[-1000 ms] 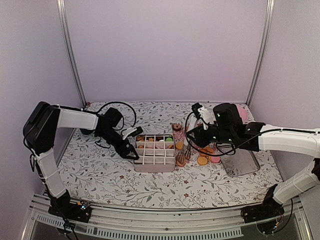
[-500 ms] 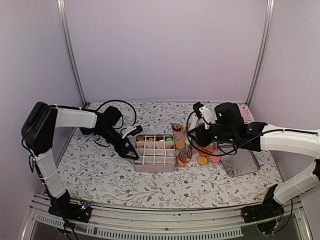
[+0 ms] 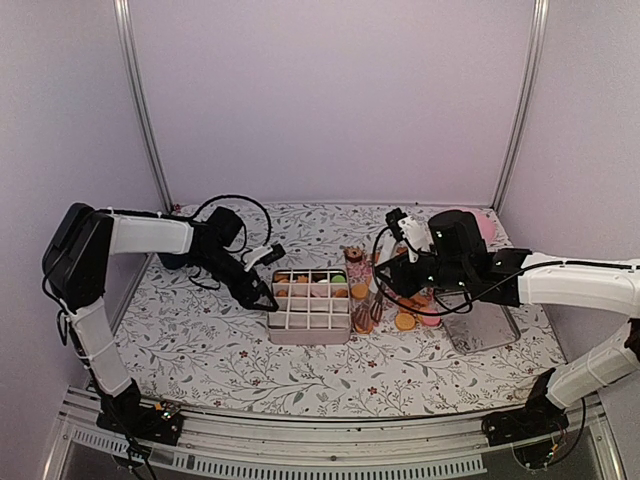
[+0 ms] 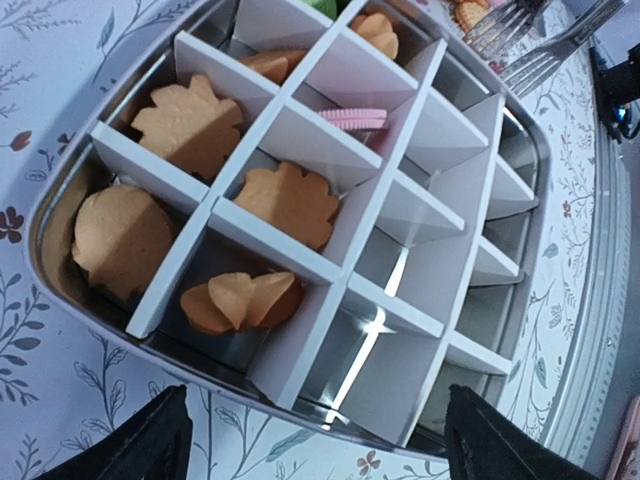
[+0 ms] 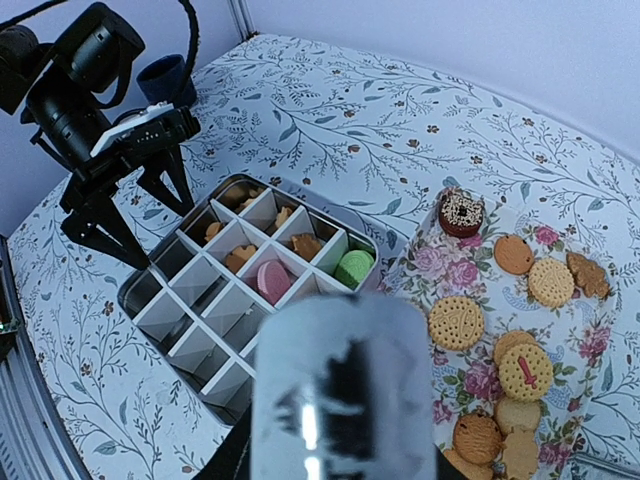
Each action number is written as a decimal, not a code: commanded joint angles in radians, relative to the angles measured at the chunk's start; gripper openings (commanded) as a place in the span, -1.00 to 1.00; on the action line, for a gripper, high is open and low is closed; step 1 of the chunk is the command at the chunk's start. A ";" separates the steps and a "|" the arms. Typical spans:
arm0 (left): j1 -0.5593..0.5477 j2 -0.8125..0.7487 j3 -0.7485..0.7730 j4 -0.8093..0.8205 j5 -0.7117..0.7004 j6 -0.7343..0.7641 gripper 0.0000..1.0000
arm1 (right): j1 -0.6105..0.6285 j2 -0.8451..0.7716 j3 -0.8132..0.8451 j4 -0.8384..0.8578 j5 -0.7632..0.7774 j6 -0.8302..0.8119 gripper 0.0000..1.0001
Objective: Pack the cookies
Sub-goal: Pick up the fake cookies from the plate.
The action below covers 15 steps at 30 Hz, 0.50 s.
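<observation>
A metal tin (image 3: 310, 305) with a white divider grid sits mid-table. Its far compartments hold orange cookies (image 4: 190, 125), a pink one (image 5: 272, 281) and a green one (image 5: 353, 268). More cookies (image 5: 456, 322) lie loose on a floral cloth (image 5: 470, 270) to the right of the tin, among them a dark doughnut-shaped one (image 5: 461, 212). My left gripper (image 3: 270, 277) hovers open at the tin's left edge, its black fingertips (image 4: 150, 445) apart with nothing between them. Over the cloth, my right gripper (image 3: 395, 280) is shut on metal tongs (image 5: 345, 400), whose forked ends (image 4: 530, 30) reach beside the tin.
A dark blue cup (image 5: 165, 75) stands at the back left, behind the left arm. A flat metal lid (image 3: 480, 325) lies to the right of the cookies. A pink plate (image 3: 485, 225) shows at the back right, behind the right arm.
My left gripper has shifted slightly toward the tin's far left corner, staying open. The right arm with the tongs has barely moved.
</observation>
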<state>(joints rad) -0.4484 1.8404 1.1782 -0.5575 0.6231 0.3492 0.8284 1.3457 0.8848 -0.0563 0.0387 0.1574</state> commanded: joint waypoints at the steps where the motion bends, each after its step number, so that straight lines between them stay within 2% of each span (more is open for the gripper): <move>1: 0.003 0.007 -0.036 0.029 -0.027 0.023 0.77 | -0.004 -0.010 -0.022 0.038 -0.010 0.020 -0.29; 8: -0.009 0.027 -0.061 0.072 -0.116 0.023 0.74 | -0.004 -0.004 -0.023 0.026 0.007 0.023 -0.30; 15: -0.009 0.040 -0.056 0.077 -0.136 0.014 0.68 | -0.014 -0.031 -0.036 0.011 0.039 0.013 -0.30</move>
<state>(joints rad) -0.4522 1.8481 1.1236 -0.5011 0.5522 0.3576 0.8265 1.3453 0.8700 -0.0521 0.0414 0.1692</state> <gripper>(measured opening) 0.842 0.352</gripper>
